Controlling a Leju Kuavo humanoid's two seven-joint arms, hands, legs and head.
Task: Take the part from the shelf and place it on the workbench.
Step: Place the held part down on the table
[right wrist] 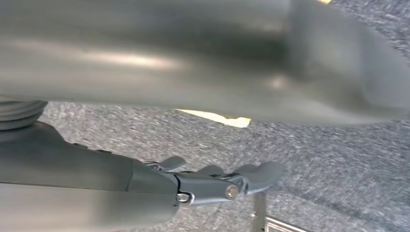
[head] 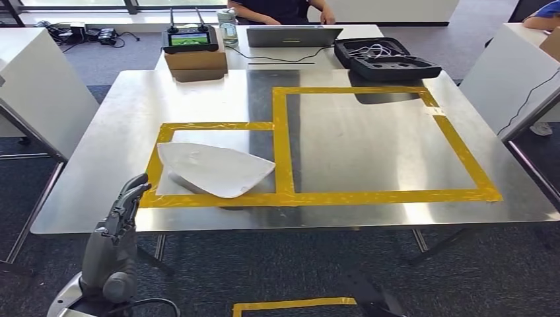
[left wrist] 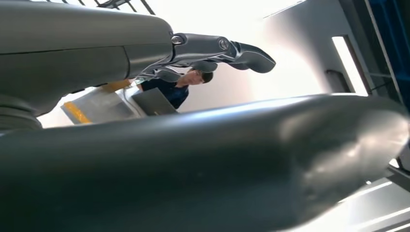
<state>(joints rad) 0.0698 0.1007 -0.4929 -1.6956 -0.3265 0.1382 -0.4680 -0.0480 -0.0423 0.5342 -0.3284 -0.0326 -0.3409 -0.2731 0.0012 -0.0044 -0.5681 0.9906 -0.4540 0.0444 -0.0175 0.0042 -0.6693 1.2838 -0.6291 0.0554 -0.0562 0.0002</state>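
Fingers (head: pixel 132 188): left hand (head: pixel 119 221) is held raised at the table edge, nothing gripped, fingers loosely extended; right hand (right wrist: pixel 212 181) is hung over carpet, empty
Part (head: pixel 214 170): white shell is laid on workbench (head: pixel 370 142) inside the smaller yellow tape frame (head: pixel 218 125)
Risk: part could be nudged off its frame if the near left hand is swung forward

Left hand (head: pixel 122 211) raised, fingers (left wrist: pixel 212 50) apart, empty. Right hand (right wrist: pixel 212 181) hangs low, fingers loosely extended, empty.
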